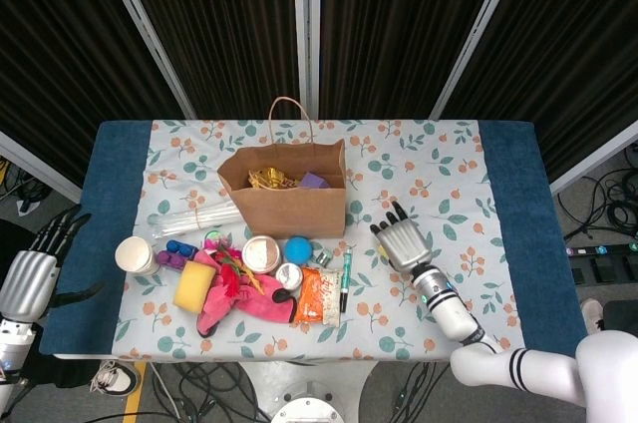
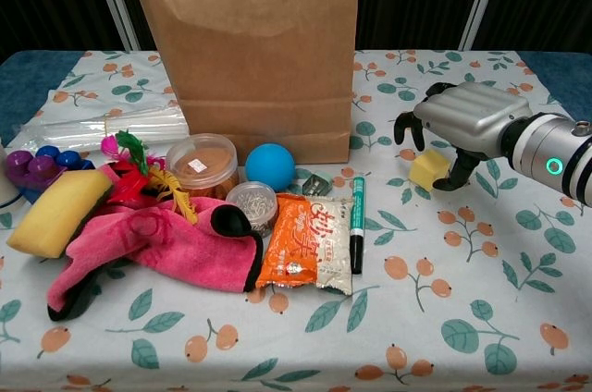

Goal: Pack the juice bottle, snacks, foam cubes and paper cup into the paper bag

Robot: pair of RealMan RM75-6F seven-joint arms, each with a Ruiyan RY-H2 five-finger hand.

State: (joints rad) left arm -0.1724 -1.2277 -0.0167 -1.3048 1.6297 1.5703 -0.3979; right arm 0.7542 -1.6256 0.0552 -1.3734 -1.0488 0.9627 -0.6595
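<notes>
The brown paper bag [image 1: 284, 208] [image 2: 245, 50] stands open at mid-table, with a gold snack pack [image 1: 266, 180] and a purple cube [image 1: 314, 182] inside. A yellow foam cube [image 2: 428, 170] sits on the cloth right of the bag. My right hand [image 1: 402, 241] [image 2: 460, 122] arches low over it, thumb against its right side and fingers curled above its left; the head view hides the cube under the hand. An orange snack packet [image 1: 314, 295] [image 2: 303, 241], a yellow foam block [image 1: 193, 285] [image 2: 57, 210] and a paper cup [image 1: 135, 254] lie left. My left hand [image 1: 30, 281] hangs open off the table's left edge.
A pink cloth [image 2: 157, 246], blue ball [image 2: 269, 166], green marker [image 2: 357, 223], two round lidded tubs [image 2: 202, 161] and a clear bundle of straws [image 1: 196, 214] crowd the front left. Purple and blue toys [image 2: 37, 164] lie by the cup. Bare floral cloth [image 1: 449, 164] stretches to the right.
</notes>
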